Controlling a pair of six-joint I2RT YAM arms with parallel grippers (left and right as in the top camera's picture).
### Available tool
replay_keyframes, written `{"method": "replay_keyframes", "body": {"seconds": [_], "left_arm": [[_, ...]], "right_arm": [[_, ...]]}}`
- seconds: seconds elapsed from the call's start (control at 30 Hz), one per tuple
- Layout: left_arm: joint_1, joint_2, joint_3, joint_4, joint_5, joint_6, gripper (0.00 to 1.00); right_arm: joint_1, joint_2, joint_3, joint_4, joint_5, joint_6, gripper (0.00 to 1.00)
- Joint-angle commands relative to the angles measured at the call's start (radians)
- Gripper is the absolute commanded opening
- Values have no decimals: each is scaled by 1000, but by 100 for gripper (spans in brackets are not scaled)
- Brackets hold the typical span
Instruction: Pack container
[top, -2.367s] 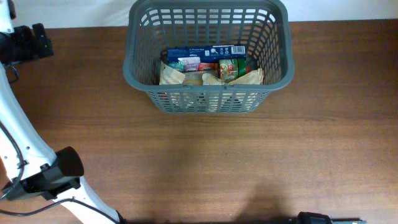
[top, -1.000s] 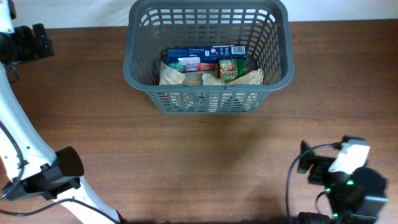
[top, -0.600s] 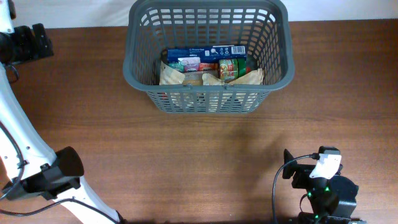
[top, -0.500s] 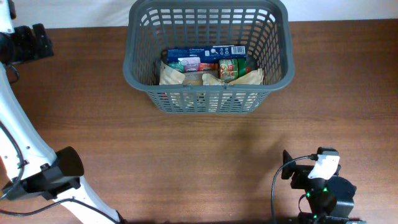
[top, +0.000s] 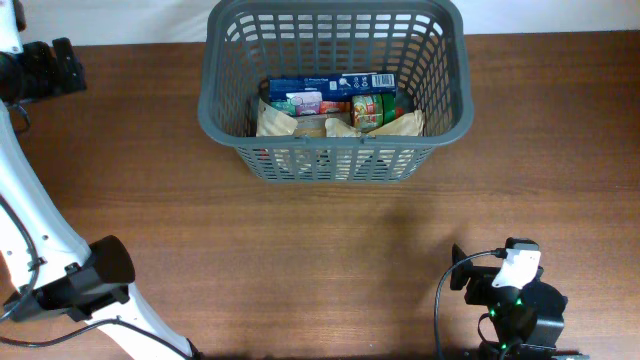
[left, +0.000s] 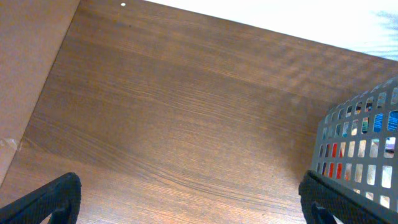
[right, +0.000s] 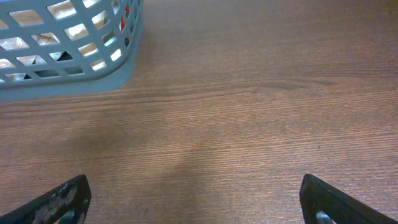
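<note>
We see the wooden tabletop (top: 320, 230) bearing the container (top: 209, 90), a grey slotted basket standing upright at the far edge.

The white left arm (top: 25, 200) runs up the side well left of the container. The right arm (top: 510, 305) sits well apart from it, on the near side and to the right.

Only the overhead view looks into the container. A blue box (top: 330, 83) lies along the far side, a red-and-white packet (top: 305, 103) and a green can (top: 372, 108) just in front of it, and tan paper bags (top: 290, 125) against the near wall.

The wrist views show what the overhead cannot, how the fingers stand. The left end effector (left: 196, 202) is released, fingertips spread wide over bare wood, with the container (left: 360, 155) at the right edge of its view. The right end effector (right: 199, 202) is likewise released and grasps nothing, with a container (right: 62, 68) corner at its upper left.
</note>
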Motion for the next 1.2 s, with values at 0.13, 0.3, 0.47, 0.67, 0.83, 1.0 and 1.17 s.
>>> {"method": "replay_keyframes", "body": {"seconds": [0.13,0.3,0.47,0.67,0.83,1.0,1.17], "left_arm": [[2,-1,-3,-1,-1,-10,99],[2,-1,-3,-1,0,-10,99],[2,-1,-3,-1,-1,-10,99],[-6,-3,-3,-1,-1,-10,99],[-45,-58,-3,-1,-1,-10,99],[-129,-124,-29,3,-18,6,99],[-192,-217,-152,59,-138,52,99]], "right_arm": [[-5,-13,-5,3,-13,-7,99],[-5,-12,-5,3,-13,-7,99],[-5,-12,-5,3,-13,-7,99],[-5,-12,-5,3,-13,-7,99],[-5,-13,-5,3,-13,-7,99],[-5,-12,-5,3,-13,-7,99],[-5,-13,-5,3,-13,-7,99]]}}
